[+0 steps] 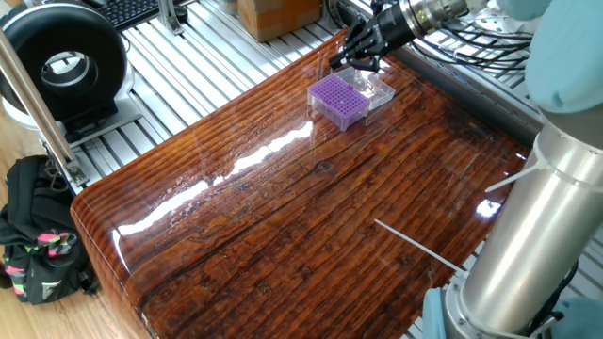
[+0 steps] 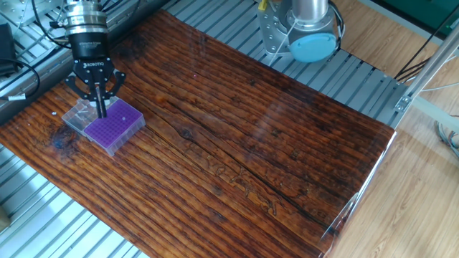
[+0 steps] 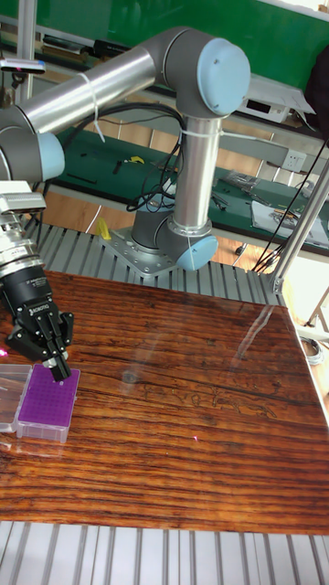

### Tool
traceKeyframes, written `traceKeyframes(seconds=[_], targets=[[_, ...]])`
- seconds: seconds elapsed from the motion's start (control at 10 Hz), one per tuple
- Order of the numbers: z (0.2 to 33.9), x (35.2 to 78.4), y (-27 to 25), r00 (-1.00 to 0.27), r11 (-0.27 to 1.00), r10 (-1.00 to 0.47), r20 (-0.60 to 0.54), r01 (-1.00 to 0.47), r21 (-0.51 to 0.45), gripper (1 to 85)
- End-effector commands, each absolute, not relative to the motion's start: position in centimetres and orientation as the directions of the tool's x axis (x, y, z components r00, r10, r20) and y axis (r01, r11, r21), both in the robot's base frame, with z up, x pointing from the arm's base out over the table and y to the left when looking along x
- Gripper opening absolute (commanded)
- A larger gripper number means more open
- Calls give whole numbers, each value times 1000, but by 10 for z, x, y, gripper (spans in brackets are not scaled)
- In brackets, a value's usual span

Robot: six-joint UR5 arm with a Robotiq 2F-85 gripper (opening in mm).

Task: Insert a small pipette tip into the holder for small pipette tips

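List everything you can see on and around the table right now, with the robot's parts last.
Holder for small pipette tips: one, purple rack, in clear box, table's far corner.
Clear plastic box: one, transparent, around the rack.
Table: one, glossy brown wood.
Round device: one, black, beside the table.
Backpack: one, black, on floor.
Cardboard box: one, brown, beyond the table.
Arm: one, silver and pale blue.
Gripper: one, black, fingers together over the rack.

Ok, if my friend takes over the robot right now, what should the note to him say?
Gripper: jaws closed together, slanted well off straight down, right above the purple holder. A pipette tip between them is too small to see.
Holder: sits in its clear box at a corner of the wooden table.
Done: the arm is lined up over the holder's near edge.
Left: lower, seat the tip in a hole, open, lift away.
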State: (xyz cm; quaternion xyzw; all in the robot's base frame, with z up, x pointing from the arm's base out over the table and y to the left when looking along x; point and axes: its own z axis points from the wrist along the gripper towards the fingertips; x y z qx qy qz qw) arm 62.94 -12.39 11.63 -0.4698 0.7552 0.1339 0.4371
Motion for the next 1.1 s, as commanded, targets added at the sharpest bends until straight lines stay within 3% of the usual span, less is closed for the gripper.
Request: traceKeyframes(seconds=[0.0,0.5,1.0], targets=[[118,633,-127,-177,533,-589,-789,-818,-215,10],[96,628,-150,-254,547,-657,-710,-809,-216,10],[103,614,-159,-313,601,-593,-742,-785,-150,10]])
